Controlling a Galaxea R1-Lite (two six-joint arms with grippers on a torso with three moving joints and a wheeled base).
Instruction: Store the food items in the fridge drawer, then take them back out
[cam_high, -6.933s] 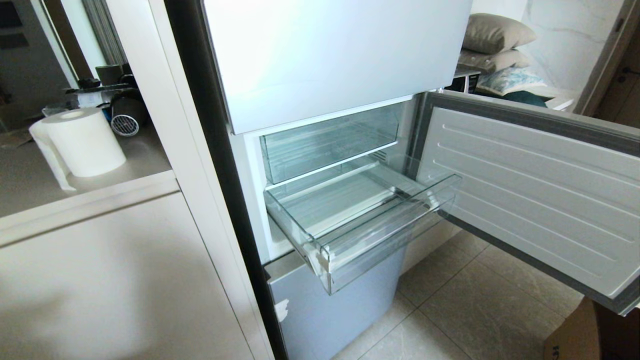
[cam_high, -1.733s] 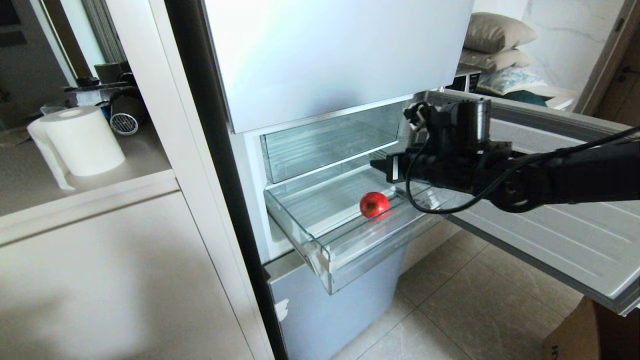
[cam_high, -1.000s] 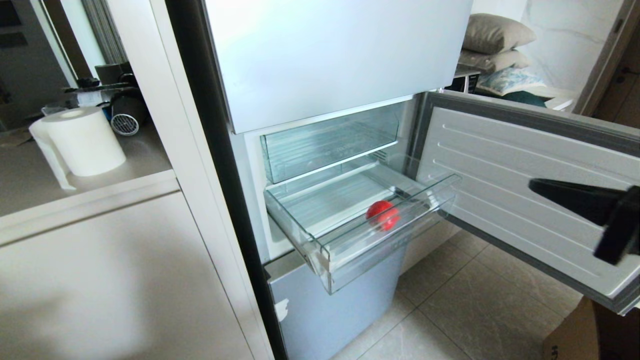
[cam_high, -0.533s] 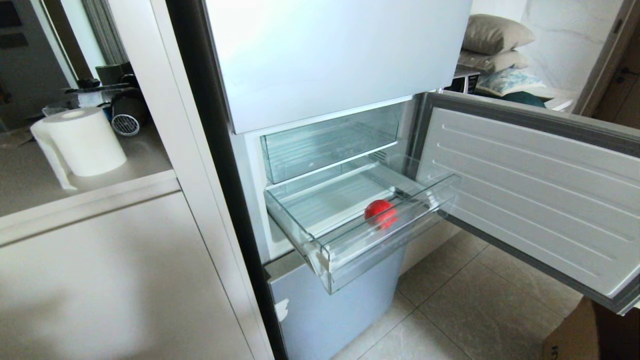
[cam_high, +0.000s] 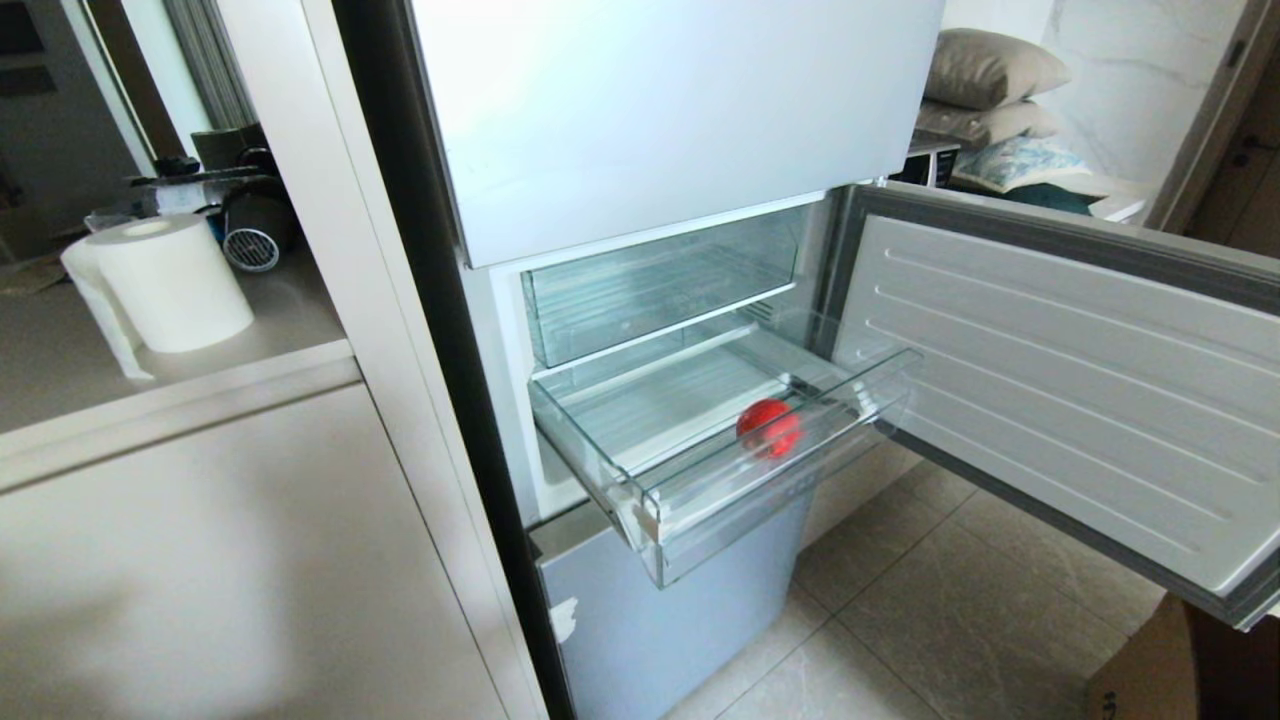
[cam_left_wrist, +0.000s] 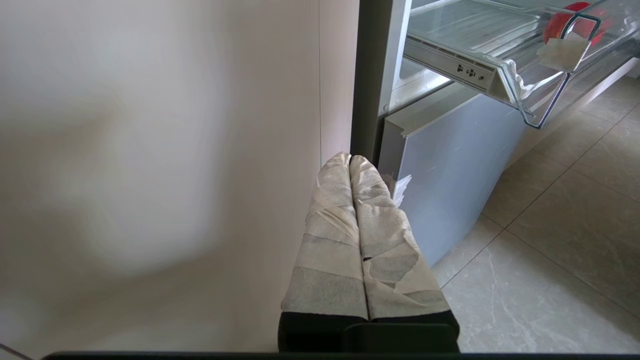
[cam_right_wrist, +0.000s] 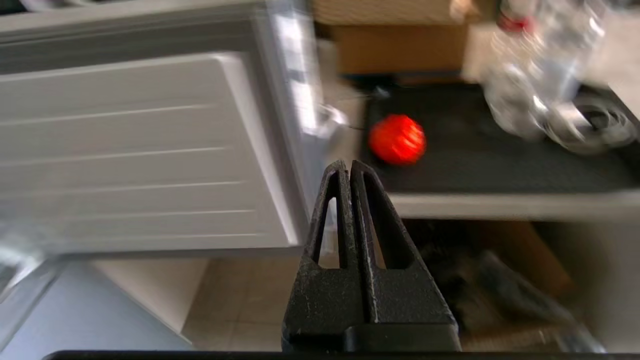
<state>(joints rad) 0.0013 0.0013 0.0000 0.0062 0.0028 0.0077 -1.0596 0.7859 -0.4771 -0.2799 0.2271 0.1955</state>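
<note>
A smooth deep-red food item (cam_high: 768, 428) lies in the pulled-out clear fridge drawer (cam_high: 740, 492), near its front right corner; the left wrist view shows it (cam_left_wrist: 565, 20) through the drawer's wall (cam_left_wrist: 500, 75). A ribbed orange-red food item (cam_right_wrist: 397, 139) sits on a dark mat (cam_right_wrist: 500, 160) on a low shelf beside the fridge. My right gripper (cam_right_wrist: 348, 165) is shut and empty, pointing toward that item from a short way off. My left gripper (cam_left_wrist: 350, 159), with taped fingers, is shut and empty, parked low by the cabinet side below the drawer. Neither arm shows in the head view.
The fridge door (cam_high: 1050, 380) stands wide open on the right. Another clear drawer (cam_high: 660, 280) sits closed above the pulled-out one. Clear plastic bottles (cam_right_wrist: 540, 75) stand on the mat. A paper roll (cam_high: 165, 285) is on the counter at left, a cardboard box (cam_high: 1180, 670) on the floor.
The right arm, seen at the head view's right edge earlier, has swung out of it. The red item stays in the drawer, which was empty in the earliest frame.
</note>
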